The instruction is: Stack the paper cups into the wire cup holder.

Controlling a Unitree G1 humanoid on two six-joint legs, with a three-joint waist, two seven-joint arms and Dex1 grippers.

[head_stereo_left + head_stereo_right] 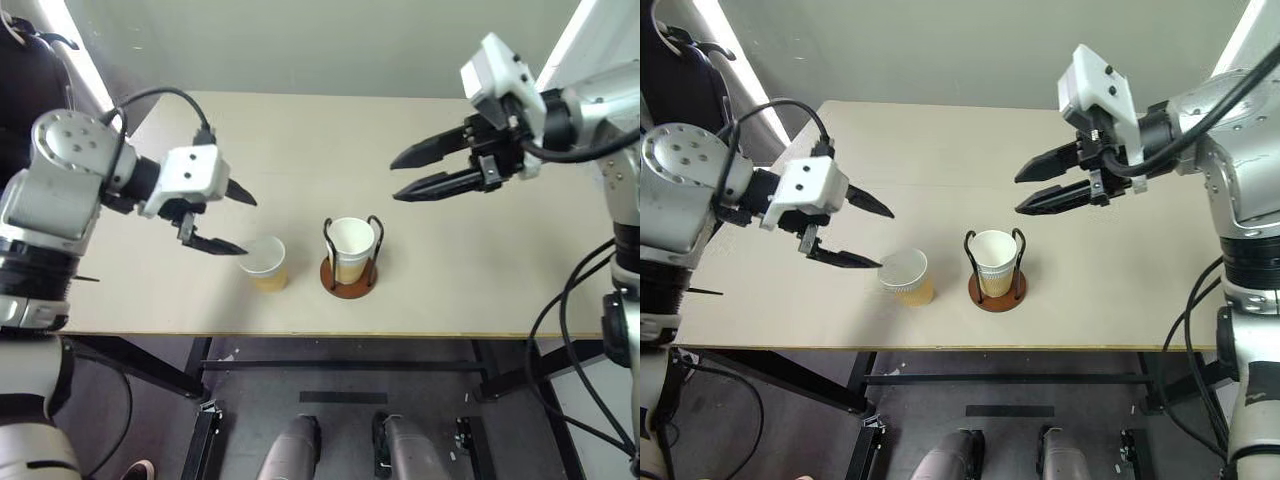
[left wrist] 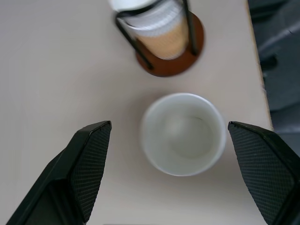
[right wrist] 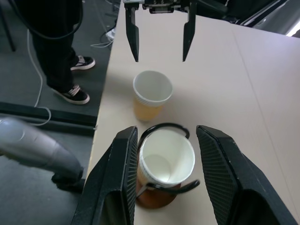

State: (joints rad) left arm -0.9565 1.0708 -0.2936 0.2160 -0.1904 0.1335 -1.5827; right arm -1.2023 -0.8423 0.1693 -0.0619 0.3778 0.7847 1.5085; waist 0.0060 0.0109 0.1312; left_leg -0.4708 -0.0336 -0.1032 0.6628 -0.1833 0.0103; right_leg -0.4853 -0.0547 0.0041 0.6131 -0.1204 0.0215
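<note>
A tan paper cup (image 1: pixel 265 264) stands upright and loose on the table, its white inside empty. Just to its right is the wire cup holder (image 1: pixel 349 281), a brown disc with black wire loops, and a paper cup (image 1: pixel 352 243) sits inside it; I cannot tell how many cups are nested there. My left gripper (image 1: pixel 249 224) is open, hovering just left of and above the loose cup (image 2: pixel 183 133), which lies between its fingers (image 2: pixel 89 161) in the left wrist view. My right gripper (image 1: pixel 396 180) is open and empty, raised above and to the right of the holder (image 3: pixel 157 197).
The beige table (image 1: pixel 450 290) runs to a front edge close in front of the cup and holder. A person's legs and shoes (image 3: pixel 70 91) stand on the floor off the table's left end. Black cables hang by my right arm (image 1: pixel 570 300).
</note>
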